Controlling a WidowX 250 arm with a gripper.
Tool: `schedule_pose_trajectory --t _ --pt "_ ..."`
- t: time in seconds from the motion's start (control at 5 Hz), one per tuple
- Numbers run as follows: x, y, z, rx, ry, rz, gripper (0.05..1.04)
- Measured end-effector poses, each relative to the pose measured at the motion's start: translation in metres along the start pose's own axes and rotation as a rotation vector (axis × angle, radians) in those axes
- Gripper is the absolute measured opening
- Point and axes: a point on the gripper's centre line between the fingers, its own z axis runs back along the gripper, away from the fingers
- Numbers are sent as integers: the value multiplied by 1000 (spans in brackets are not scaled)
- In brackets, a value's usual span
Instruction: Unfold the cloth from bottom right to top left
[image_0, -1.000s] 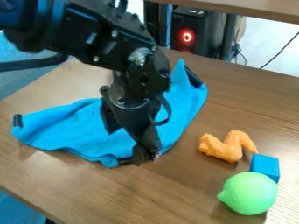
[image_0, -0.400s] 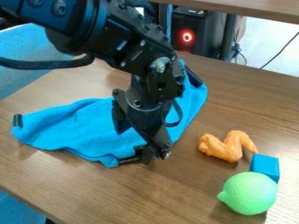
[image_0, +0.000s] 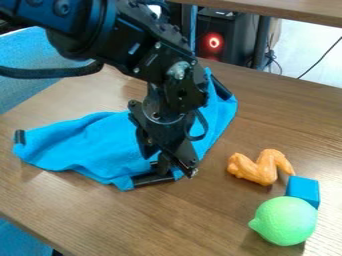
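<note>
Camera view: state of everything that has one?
Blue cloth: rumpled, not spread flat
Gripper: at the cloth's near corner
Orange wing-shaped toy: lying on table
Green toy fruit: lying, tip pointing left
Red ring light: lit

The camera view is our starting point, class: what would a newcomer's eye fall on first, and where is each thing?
Probably the big black robot arm, slanting in from the upper left over the bright blue cloth spread unevenly on the wooden table. Next might come the green lime at lower right, with a blue block and an orange chicken wing just beyond it.
</note>
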Motion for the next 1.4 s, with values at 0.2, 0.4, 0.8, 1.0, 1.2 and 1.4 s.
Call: schedule_pose_trajectory --t 0.2,0.4,0.8,1.0,1.2,1.4 --pt "1 4 5 -14 -15 17 156" --pt "0 7 8 -26 -20 34 58" --pt "-4 15 11 -51 -7 55 70" --pt "-5 13 12 -63 -2 34 211" --pt "-3 9 13 -69 -13 11 460" --pt "0 5 13 -65 -24 9 795"
